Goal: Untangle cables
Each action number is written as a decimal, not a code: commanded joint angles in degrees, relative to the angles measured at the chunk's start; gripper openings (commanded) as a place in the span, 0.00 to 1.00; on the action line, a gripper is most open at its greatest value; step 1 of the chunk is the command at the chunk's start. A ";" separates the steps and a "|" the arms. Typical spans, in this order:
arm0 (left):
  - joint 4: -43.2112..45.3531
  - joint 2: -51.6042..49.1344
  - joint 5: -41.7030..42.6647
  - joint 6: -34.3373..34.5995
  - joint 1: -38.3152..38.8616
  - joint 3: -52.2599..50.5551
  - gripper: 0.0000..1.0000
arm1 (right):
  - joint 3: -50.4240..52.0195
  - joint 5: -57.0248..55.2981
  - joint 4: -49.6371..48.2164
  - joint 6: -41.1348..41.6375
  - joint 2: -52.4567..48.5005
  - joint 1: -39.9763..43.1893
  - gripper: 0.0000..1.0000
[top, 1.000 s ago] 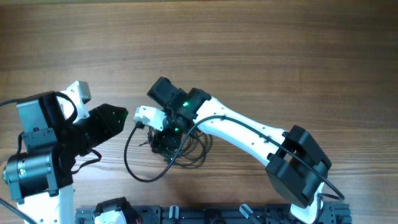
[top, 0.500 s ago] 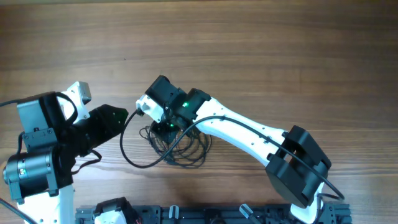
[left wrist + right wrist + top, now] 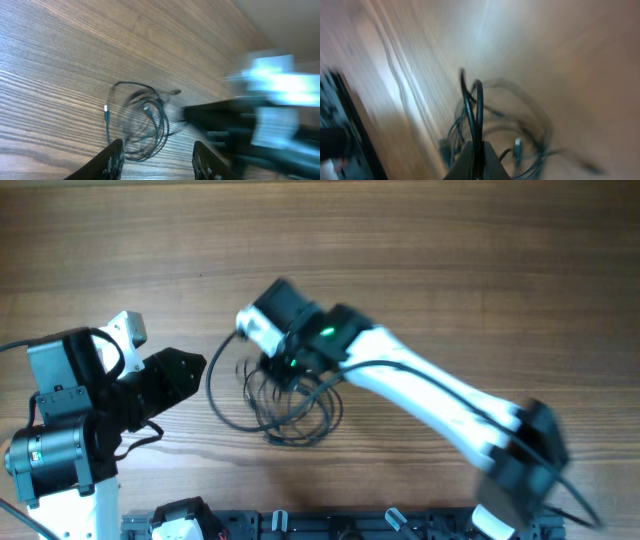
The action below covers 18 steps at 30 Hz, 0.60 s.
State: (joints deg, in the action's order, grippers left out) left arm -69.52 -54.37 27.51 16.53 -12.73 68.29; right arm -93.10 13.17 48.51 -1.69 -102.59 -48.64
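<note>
The cables [image 3: 290,410] lie as a loose tangle of thin black loops on the wooden table, just right of my left gripper. My right gripper [image 3: 282,368] hangs over the tangle's far side and is shut on two strands, which run up between its fingers [image 3: 487,157]. The right wrist view is blurred: the cables [image 3: 476,100] rise from my right gripper [image 3: 476,152], with more loops and a plug behind. My left gripper [image 3: 190,365] is open and holds nothing. In its wrist view the cables [image 3: 145,125] lie ahead of my left gripper [image 3: 157,152], with a small plug end [image 3: 105,109] at the left.
A black rail [image 3: 340,525] runs along the table's near edge. My left arm's base [image 3: 60,440] stands at the near left. My right arm [image 3: 440,400] stretches from the near right across to the tangle and shows blurred in the left wrist view [image 3: 260,115].
My right gripper has shut on strands of the tangle and moved up and toward the far side, pulling the loops with it. The left arm has not moved.
</note>
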 commanded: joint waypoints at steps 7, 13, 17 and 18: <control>-0.42 0.42 0.11 -1.36 -0.24 -0.26 0.48 | -4.72 -3.21 -13.92 -4.20 29.88 4.00 0.04; -1.07 0.42 0.13 -1.36 -0.24 -0.26 0.49 | -4.72 -3.23 -5.97 -4.15 26.21 4.00 0.04; -1.81 0.42 0.13 -1.36 -0.24 -0.26 0.49 | -4.72 -3.21 -2.25 -3.61 22.14 4.00 0.04; -1.90 0.42 0.13 -1.36 -0.24 -0.26 0.49 | -4.72 -3.21 -2.12 -3.32 21.62 4.00 0.04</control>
State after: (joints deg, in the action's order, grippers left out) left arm -71.07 -54.37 27.51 16.53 -12.73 68.29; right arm -97.76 9.15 46.22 -4.80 -79.46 -44.58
